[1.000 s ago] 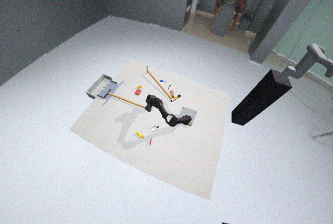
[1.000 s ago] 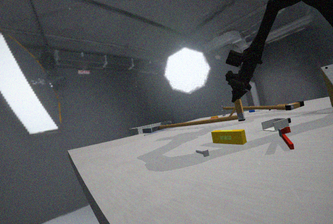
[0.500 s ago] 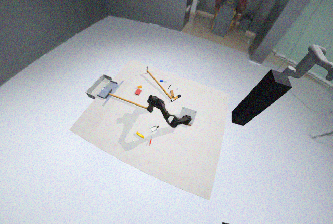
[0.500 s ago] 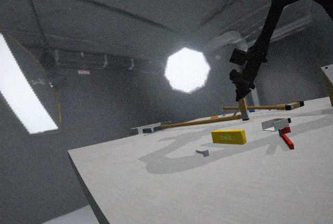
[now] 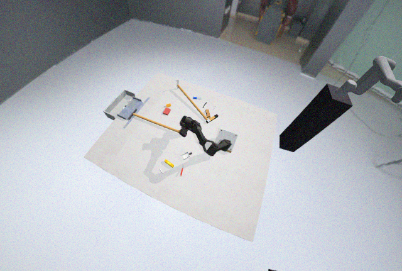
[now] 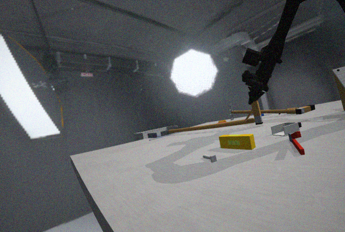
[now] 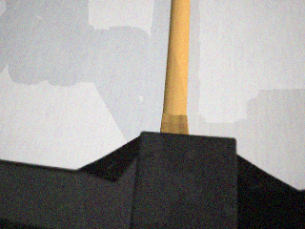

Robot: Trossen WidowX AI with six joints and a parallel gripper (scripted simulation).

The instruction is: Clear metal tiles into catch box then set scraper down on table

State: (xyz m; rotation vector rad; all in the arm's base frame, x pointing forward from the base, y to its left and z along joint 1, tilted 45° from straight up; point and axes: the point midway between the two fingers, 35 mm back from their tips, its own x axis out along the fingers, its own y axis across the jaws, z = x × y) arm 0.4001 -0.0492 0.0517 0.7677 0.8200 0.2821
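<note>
One long scraper (image 5: 156, 122) (image 6: 211, 126) (image 7: 177, 72): your orange handle slopes from mid-bench toward the left edge in the top view.
Pincer (image 5: 183, 132) (image 6: 253, 100) (image 7: 176, 142): you have it clamped on the scraper's grip.
Catch box (image 5: 114, 101) (image 6: 144, 134): at that left edge, beyond the handle's far end.
Tiles: you cannot tell their count.
Red block (image 5: 166, 111): near the handle.
Yellow block (image 5: 169, 163) (image 6: 237, 141): toward the bench's (image 5: 211, 190) (image 6: 194, 201) lower edge.
</note>
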